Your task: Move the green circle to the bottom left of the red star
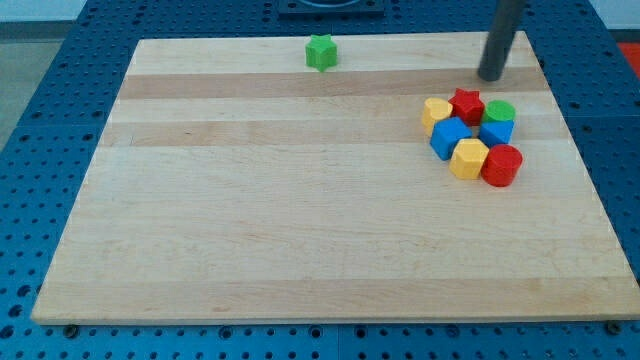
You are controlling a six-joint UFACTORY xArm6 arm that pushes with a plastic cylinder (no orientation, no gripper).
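The green circle (500, 110) sits at the view's right, touching the right side of the red star (466, 104). Both belong to a tight cluster of blocks. My tip (491, 76) stands on the board just above the cluster, a little above and between the red star and the green circle, touching neither. The rod rises from it to the view's top edge.
The cluster also holds a yellow heart (435, 112), a blue cube (451, 136), another blue block (497, 131), a yellow hexagon (468, 158) and a red cylinder (502, 165). A green star (321, 53) lies alone near the wooden board's (300, 220) top edge.
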